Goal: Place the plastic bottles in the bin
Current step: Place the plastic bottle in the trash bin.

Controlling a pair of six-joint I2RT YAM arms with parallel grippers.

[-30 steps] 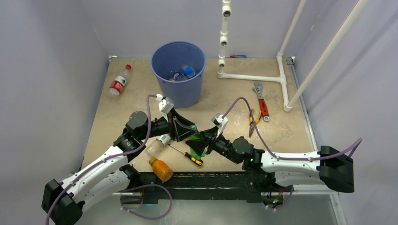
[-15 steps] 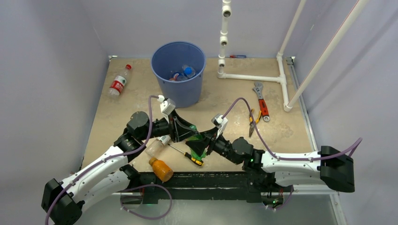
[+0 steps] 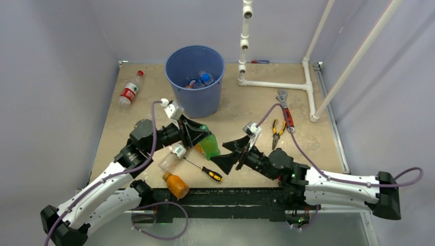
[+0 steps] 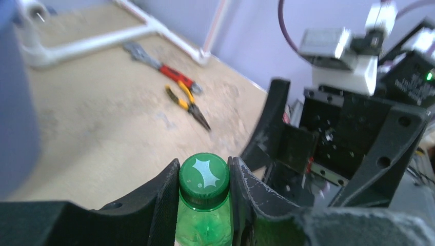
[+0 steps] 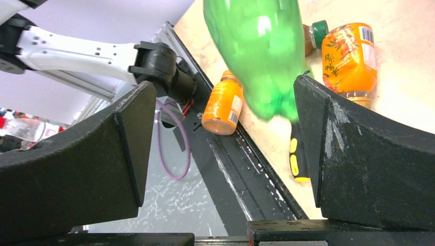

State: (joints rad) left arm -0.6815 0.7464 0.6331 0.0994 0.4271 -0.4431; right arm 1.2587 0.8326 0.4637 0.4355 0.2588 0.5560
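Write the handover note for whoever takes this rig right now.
Grippers: left end effector is shut on the green bottle just below its cap. The right end effector is open and empty, beside that bottle.
Done: the blue bin holds a few bottles, including a blue-capped bottle.
On the table: red-label bottle at far left, clear green-capped bottle, orange bottle at the near edge, orange-labelled bottle under the left arm.
Left: bin the green bottle, then those four.
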